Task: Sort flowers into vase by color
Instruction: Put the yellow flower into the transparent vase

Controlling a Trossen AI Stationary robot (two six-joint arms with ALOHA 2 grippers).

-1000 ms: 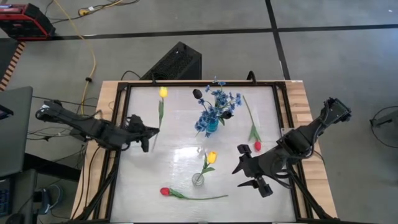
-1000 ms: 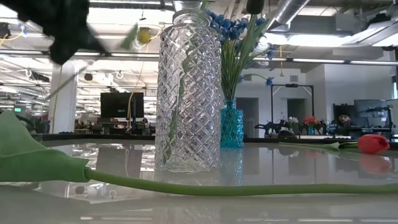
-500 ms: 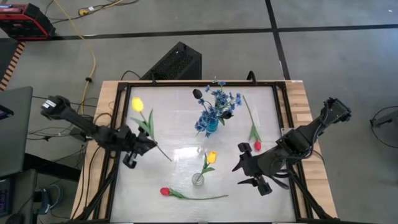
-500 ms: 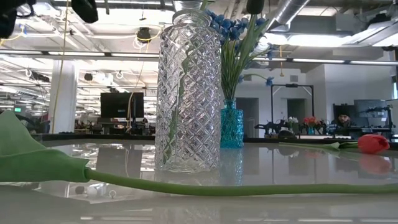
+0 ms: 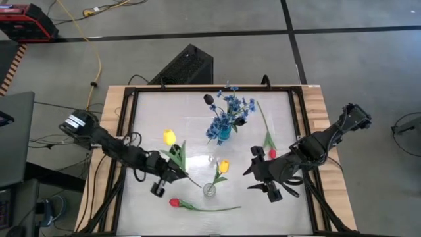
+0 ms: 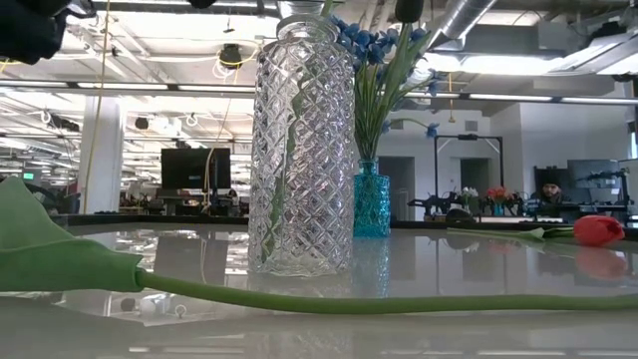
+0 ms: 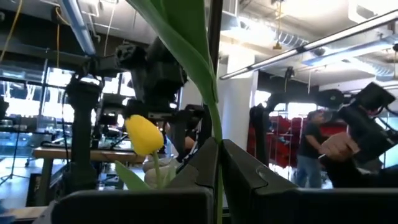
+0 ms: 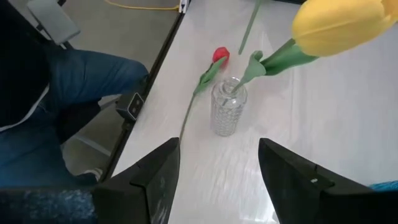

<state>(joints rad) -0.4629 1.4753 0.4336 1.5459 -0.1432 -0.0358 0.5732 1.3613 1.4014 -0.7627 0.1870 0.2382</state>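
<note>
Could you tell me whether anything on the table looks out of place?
Two red tulips lie flat on the table rather than in vases: one near the clear vase, one by the open right gripper. The left gripper holds a yellow tulip.

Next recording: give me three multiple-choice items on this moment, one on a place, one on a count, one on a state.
1. Where do the blue flowers stand?
A. in the teal vase
B. in the clear vase
C. flat on the table

2. How many red tulips lie on the table?
A. none
B. one
C. two

3. What is the left pincer doing?
A. standing open and empty
B. shut on a yellow tulip
C. shut on a red tulip

Key: 1 A, their stems enter the teal vase; 2 C, one red tulip near the front edge, another by the open right pincer; 3 B, its fingers clamp the green stem.
</note>
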